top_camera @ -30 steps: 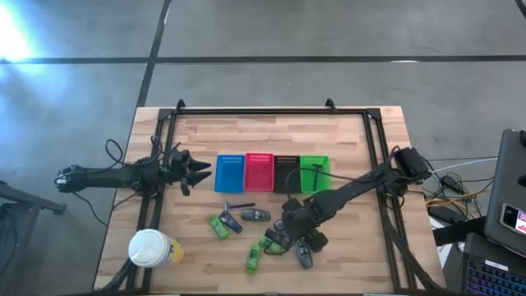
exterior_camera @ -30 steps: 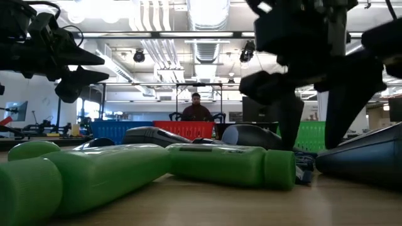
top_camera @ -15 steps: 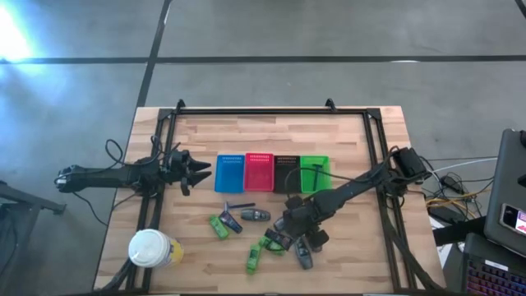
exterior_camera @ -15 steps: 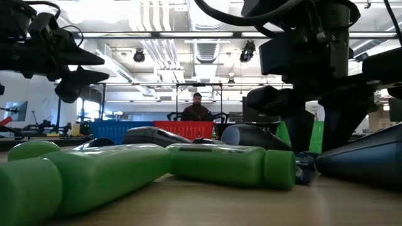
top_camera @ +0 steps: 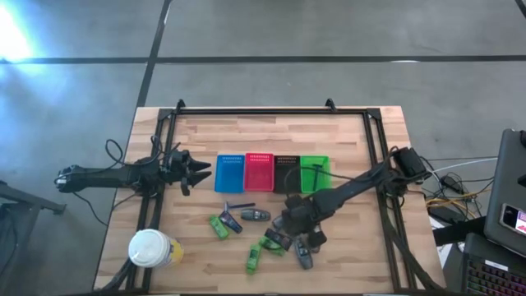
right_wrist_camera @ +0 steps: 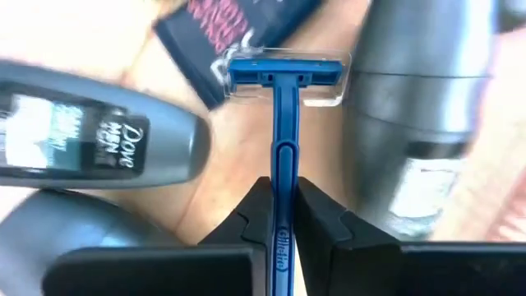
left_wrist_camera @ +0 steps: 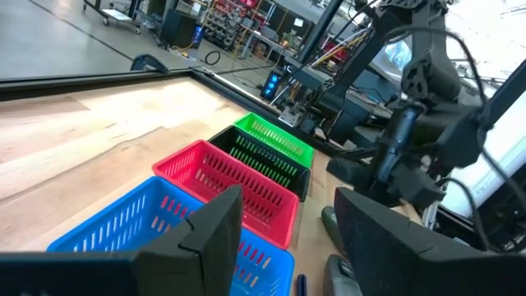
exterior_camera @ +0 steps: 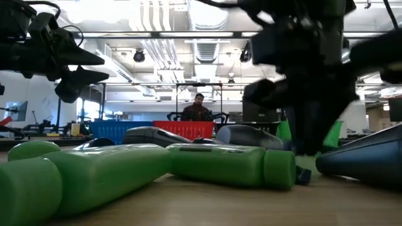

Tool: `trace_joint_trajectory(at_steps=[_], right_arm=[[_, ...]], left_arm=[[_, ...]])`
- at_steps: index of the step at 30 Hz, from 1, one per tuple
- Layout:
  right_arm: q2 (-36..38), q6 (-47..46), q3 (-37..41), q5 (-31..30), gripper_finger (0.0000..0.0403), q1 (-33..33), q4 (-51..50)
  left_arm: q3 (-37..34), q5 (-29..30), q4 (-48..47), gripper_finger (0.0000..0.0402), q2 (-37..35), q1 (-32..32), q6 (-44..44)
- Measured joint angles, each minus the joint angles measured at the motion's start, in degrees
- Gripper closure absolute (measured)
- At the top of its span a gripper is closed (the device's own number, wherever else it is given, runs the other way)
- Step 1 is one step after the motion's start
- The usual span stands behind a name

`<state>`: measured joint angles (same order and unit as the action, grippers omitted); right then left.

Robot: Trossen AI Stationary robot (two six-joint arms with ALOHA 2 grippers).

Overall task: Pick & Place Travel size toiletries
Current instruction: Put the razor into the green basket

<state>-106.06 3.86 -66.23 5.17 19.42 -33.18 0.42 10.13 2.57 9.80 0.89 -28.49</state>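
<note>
Small toiletries lie scattered on the wooden table's near middle: green packets [top_camera: 219, 227], grey tubes [top_camera: 255, 215], a dark packet [right_wrist_camera: 246, 25] and a blue razor [right_wrist_camera: 283, 107]. My right gripper [top_camera: 289, 233] stands over this pile, pointing steeply down, shut on the razor. In the low view it is a dark blur [exterior_camera: 308, 119] behind a green tube [exterior_camera: 232, 164]. My left gripper [top_camera: 197, 173] hovers open at the table's left, beside the blue basket [top_camera: 230, 173], holding nothing. My right gripper pinches the blue razor's handle [right_wrist_camera: 283, 215] between its two fingers, well below the razor's head [right_wrist_camera: 283, 72]. The fingers come steeply from above and lie along the handle. The razor sits among the grey tubes; whether it is clear of the table I cannot tell.
Four slotted baskets stand in a row at mid-table: blue, red [top_camera: 258, 173], black [top_camera: 286, 173] and green [top_camera: 314, 173]. A white-lidded cup [top_camera: 150, 248] stands at the near left corner. A dark frame [top_camera: 271, 112] runs round the table. A person [exterior_camera: 197, 110] sits far behind.
My right gripper has shut over the pile, taking hold of the razor's handle, and has rolled a little at the wrist. It has stayed over the same spot. The toiletries around it have kept their places.
</note>
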Motion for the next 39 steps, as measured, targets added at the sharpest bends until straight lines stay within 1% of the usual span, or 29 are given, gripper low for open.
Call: trace_joint_trajectory(at_steps=[5,7,9,11,13,15,16,19,21,24,27,32,39], right_arm=[[4.0,-5.8,-3.1,1.7,0.0370,-0.4,-7.0],[6.6,-9.6,-3.8,2.5,0.0370,-0.4,-10.1],[9.4,-16.8,-3.8,2.6,0.0370,-0.7,-12.0],[12.4,-27.8,-3.0,1.5,0.0371,-1.6,-13.5],[15.7,-40.4,-1.5,-2.5,0.0371,-2.8,-14.8],[19.3,-54.9,0.6,-8.8,0.0367,-4.1,-15.4],[21.3,-60.7,2.0,-11.7,0.0365,-4.8,-15.6],[27.2,-73.7,6.8,-19.5,0.0361,-7.1,-15.3],[30.2,-80.5,10.9,-23.0,0.0362,-9.8,-13.9],[33.2,-85.7,17.3,-23.1,0.0364,-15.3,-6.3],[33.8,-86.4,21.9,-21.5,0.0360,-19.6,1.2],[31.8,-86.4,24.0,-20.6,0.0358,-23.0,2.0],[28.1,-85.3,23.6,-16.8,0.0357,-23.3,2.2]], left_arm=[[0.0,0.0,0.0,0.0202,0.0,0.0,0.0],[0.0,0.0,0.0,0.0202,0.0,0.0,0.0],[0.0,0.0,0.0,0.0202,0.0,0.0,0.0],[0.0,0.0,0.0,0.0202,0.0,0.0,0.0],[0.0,0.0,0.0,0.0202,0.0,0.0,0.0],[0.0,0.0,0.0,0.0202,0.0,0.0,0.0],[0.0,0.0,0.0,0.0202,0.0,0.0,0.0],[0.0,0.0,0.0,0.0202,0.0,0.0,0.0],[0.0,0.0,0.0,0.0202,0.0,0.0,0.0],[0.0,0.0,0.0,0.0202,0.0,0.0,0.0],[0.0,0.0,0.0,0.0202,0.0,0.0,0.0],[0.0,0.0,0.0,0.0202,0.0,0.0,0.0],[0.0,0.0,0.0,0.0202,0.0,0.0,0.0]])
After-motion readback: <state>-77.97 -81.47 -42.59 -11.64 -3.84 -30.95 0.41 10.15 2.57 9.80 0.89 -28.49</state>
